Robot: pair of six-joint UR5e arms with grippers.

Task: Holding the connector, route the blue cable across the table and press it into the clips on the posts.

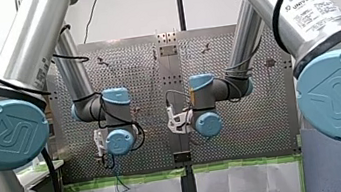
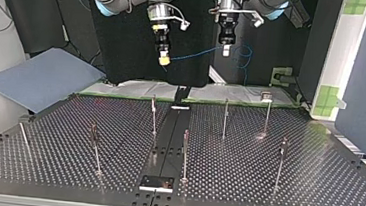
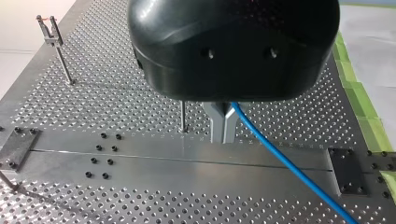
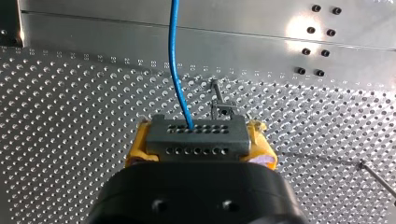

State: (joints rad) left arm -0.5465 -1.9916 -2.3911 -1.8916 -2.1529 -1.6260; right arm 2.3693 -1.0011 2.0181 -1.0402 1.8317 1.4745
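Both arms hang wrist-down, high over the table (image 2: 315, 170) near its middle rail (image 3: 187, 149). My right tool (image 2: 164, 58) has its yellow pads clamped on the grey connector (image 4: 196, 137), cable side facing my left tool. The blue cable (image 2: 197, 55) runs sideways, nearly level, to my left tool (image 2: 226, 49), which is pinched shut on it.

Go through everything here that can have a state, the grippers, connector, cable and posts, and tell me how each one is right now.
My right gripper: shut on the connector.
My left gripper: shut on the blue cable.
Connector: clamped between yellow pads.
Blue cable: strung in the air between both grippers, unrouted.
Posts: upright, clips empty.
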